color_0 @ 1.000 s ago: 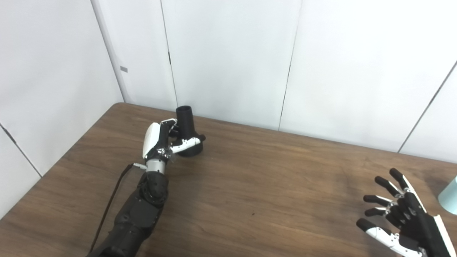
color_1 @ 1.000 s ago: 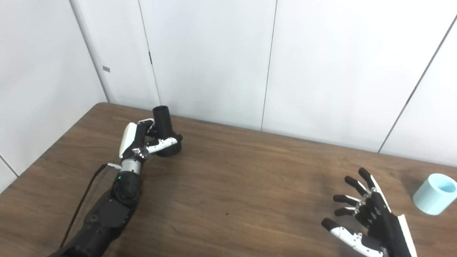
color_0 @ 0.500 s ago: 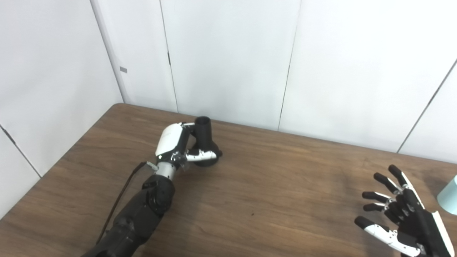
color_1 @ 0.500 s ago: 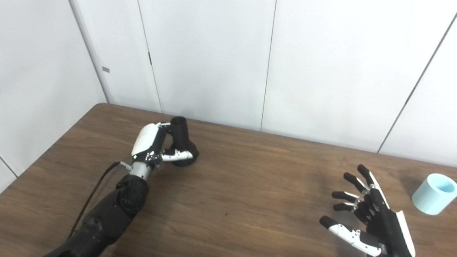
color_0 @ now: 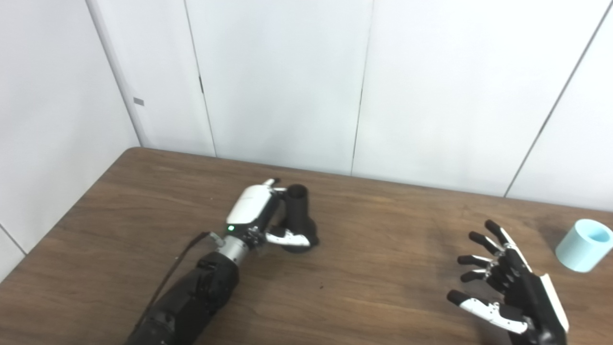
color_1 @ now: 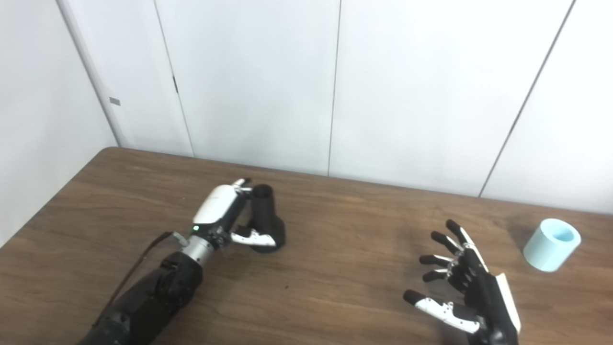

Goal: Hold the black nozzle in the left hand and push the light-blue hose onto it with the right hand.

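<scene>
A: Light-blue hose (color_1: pixel 550 245), where is it placed?
B: Far right of frame, upright, untouched; right hand (color_1: pixel 467 293) is seen lower left of it, fingers spread, nearer than the left.
A: Black nozzle (color_1: pixel 265 219)?
B: Left of centre, upright, clamped by left hand (color_1: pixel 225 221).

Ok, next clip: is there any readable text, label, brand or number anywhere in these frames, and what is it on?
None can be read.
The black nozzle, the light-blue hose and both robot hands, left and right, show no print.
A small grey tag on the wall panel is too small to show any writing.
</scene>
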Available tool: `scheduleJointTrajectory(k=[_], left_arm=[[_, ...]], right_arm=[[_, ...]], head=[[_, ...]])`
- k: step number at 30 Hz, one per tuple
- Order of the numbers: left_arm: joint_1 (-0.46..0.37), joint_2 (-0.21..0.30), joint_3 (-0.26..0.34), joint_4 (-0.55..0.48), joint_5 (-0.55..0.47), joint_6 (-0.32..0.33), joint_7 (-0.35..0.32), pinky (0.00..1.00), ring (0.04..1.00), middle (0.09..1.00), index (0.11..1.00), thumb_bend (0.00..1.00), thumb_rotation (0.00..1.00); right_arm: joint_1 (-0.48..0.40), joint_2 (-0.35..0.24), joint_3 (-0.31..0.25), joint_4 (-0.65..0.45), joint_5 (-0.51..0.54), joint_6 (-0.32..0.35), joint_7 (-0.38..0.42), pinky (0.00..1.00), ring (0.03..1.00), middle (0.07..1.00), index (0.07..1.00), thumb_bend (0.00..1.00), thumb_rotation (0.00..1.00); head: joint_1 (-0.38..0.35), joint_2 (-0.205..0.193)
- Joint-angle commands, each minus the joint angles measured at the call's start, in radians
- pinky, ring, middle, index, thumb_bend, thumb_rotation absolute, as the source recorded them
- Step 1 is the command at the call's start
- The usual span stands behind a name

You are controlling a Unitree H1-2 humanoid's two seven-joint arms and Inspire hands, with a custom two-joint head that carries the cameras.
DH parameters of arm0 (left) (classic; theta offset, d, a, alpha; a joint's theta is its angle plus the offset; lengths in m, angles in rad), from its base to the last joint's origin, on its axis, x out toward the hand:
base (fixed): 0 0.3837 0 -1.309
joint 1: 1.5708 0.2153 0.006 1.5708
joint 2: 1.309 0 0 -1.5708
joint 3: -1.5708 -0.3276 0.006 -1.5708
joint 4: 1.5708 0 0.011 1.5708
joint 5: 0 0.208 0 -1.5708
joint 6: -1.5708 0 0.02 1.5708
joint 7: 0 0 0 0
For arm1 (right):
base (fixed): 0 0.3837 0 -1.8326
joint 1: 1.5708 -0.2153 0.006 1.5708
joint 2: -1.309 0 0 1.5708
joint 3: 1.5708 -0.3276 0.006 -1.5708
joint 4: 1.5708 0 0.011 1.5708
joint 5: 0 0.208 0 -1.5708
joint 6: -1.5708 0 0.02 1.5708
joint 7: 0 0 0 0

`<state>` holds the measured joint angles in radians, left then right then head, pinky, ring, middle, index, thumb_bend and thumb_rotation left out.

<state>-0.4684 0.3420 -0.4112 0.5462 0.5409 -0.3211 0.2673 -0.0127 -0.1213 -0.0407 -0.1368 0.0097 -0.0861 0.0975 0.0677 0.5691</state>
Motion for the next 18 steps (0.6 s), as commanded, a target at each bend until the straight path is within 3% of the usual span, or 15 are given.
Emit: scheduleJointTrajectory(k=[1, 6, 12, 18], left_arm=[[0.115, -0.065, -0.068, 0.058, 0.006, 0.018, -0.106, 0.93, 0.640, 0.471, 0.493, 0.53, 0.00], [0.127, -0.141, -0.064, 0.054, -0.093, -0.022, -0.207, 0.94, 0.652, 0.491, 0.478, 0.53, 0.00], [0.125, -0.190, -0.072, 0.108, -0.069, -0.101, -0.219, 0.90, 0.639, 0.491, 0.477, 0.53, 0.00], [0.128, -0.213, -0.071, 0.147, -0.064, -0.117, -0.227, 0.55, 0.573, 0.476, 0.480, 0.53, 0.00]], right_arm=[[-0.026, -0.007, -0.004, -0.017, -0.005, -0.062, -0.010, 0.50, 0.650, 0.823, 0.889, 0.74, 0.05], [-0.020, 0.000, -0.005, -0.017, -0.011, -0.068, -0.016, 0.50, 0.645, 0.815, 0.877, 0.75, 0.11], [-0.016, 0.009, -0.004, -0.030, -0.012, -0.066, -0.022, 0.48, 0.632, 0.812, 0.870, 0.77, 0.06], [-0.015, 0.013, -0.001, -0.037, -0.025, -0.057, -0.031, 0.48, 0.623, 0.807, 0.871, 0.80, 0.07]], head=[[-0.003, 0.002], [-0.052, 0.019], [-0.094, 0.034], [-0.107, 0.041]])
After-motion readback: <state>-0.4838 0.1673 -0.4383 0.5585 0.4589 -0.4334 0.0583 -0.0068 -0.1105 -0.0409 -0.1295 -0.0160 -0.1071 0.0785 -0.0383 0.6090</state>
